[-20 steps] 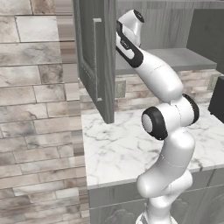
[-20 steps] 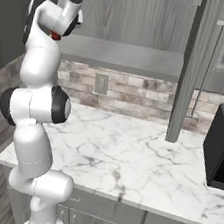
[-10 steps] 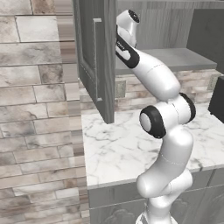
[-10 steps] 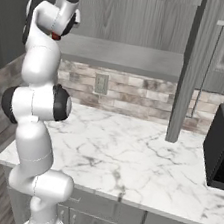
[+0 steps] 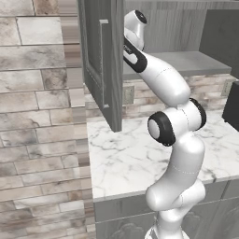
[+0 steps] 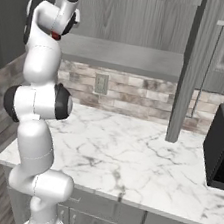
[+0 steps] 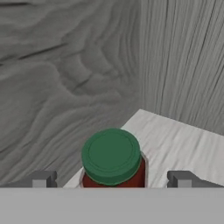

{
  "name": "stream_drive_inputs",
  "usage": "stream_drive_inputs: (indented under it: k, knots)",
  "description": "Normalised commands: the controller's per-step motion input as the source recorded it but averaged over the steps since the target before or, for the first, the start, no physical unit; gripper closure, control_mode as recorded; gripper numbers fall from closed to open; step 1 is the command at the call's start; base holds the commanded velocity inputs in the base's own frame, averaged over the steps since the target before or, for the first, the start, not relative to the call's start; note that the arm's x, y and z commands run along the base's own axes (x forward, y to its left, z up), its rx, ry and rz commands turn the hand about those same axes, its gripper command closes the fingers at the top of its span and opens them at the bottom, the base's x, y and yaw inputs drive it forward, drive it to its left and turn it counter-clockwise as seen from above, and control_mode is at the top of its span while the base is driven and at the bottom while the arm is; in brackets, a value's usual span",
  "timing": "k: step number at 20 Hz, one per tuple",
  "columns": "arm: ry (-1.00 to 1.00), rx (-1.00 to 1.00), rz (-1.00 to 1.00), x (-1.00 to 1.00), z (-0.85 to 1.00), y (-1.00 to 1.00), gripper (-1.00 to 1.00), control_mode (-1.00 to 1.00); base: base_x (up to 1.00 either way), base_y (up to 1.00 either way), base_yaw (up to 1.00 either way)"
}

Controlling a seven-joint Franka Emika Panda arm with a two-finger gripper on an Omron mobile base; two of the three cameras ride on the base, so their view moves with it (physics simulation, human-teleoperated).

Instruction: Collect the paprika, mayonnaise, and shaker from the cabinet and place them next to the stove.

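Grey stone brick fills the wall to your left in the left base view, with the white marble bench (image 5: 140,158) below it. Above the bench the cabinet (image 5: 186,28) hangs with its door (image 5: 100,60) swung open, and your arm reaches up behind that door edge towards the grey inner shelf (image 5: 186,63).

From the right base view you see the same bench (image 6: 142,163), the shelf (image 6: 127,55) and the open door (image 6: 188,69) edge-on, with a black appliance (image 6: 223,145) at the far right.

Looking along the hand, your jaws (image 7: 111,179) stand fully spread and grip nothing. The paprika (image 7: 112,159), a dark-red jar with a green cap, sits upright on the shelf (image 7: 183,140) midway between the two fingertips (image 7: 41,178), touching neither, with wood-grain cabinet walls (image 7: 65,78) just beyond it.
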Motion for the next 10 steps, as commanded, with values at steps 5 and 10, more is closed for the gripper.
stream_drive_inputs:
  k: [5,10]
  knots:
    - [0.02,0.00,0.00,0.06,0.00,0.00,-1.00,-1.00,0.00,0.00,0.00]
    - [0.06,0.00,0.00,0.08,-0.07,0.03,-1.00,-1.00,0.00,0.00,0.00]
